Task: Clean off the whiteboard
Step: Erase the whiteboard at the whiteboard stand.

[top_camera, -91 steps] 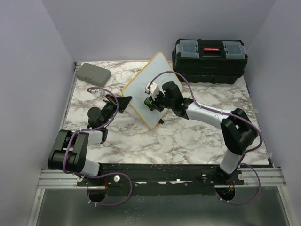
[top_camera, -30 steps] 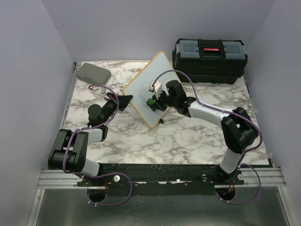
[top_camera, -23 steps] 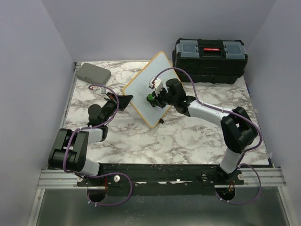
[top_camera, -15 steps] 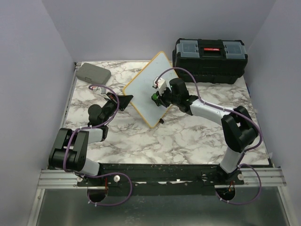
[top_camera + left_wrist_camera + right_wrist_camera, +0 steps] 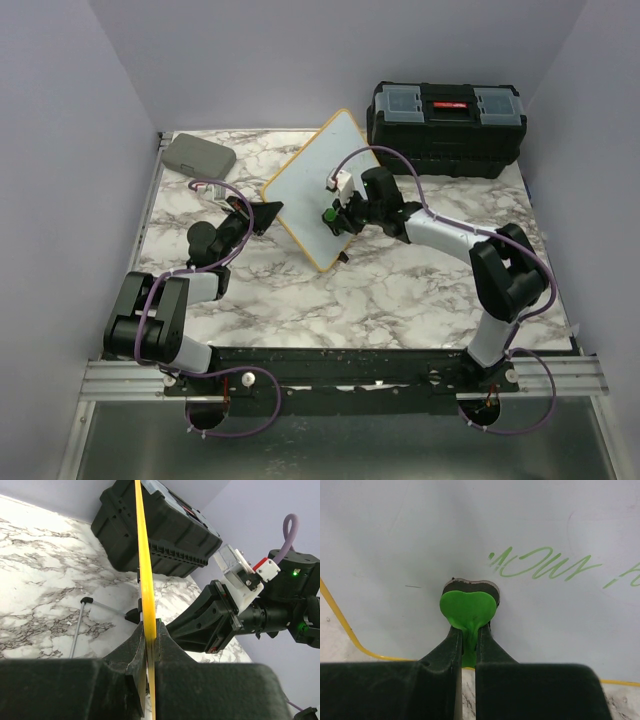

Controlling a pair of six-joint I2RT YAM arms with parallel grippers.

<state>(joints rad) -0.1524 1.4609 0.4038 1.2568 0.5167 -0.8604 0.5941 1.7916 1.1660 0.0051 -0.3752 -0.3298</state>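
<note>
We hold the whiteboard [image 5: 305, 185] by its edge in the clamped left end effector [image 5: 148, 630], tilted on the worktop [image 5: 400, 290]. Our right end effector [image 5: 468, 632], pinching the eraser [image 5: 468, 607], has slid slightly right; writing [image 5: 540, 562] remains beside it.

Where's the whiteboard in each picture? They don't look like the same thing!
Top camera: the whiteboard stands tilted in the middle of the table.
Left wrist: you see it edge-on, a thin yellow strip running down the middle.
Right wrist: its white face fills the picture, behind the green eraser.
Shared landmark: the yellow frame.
</note>
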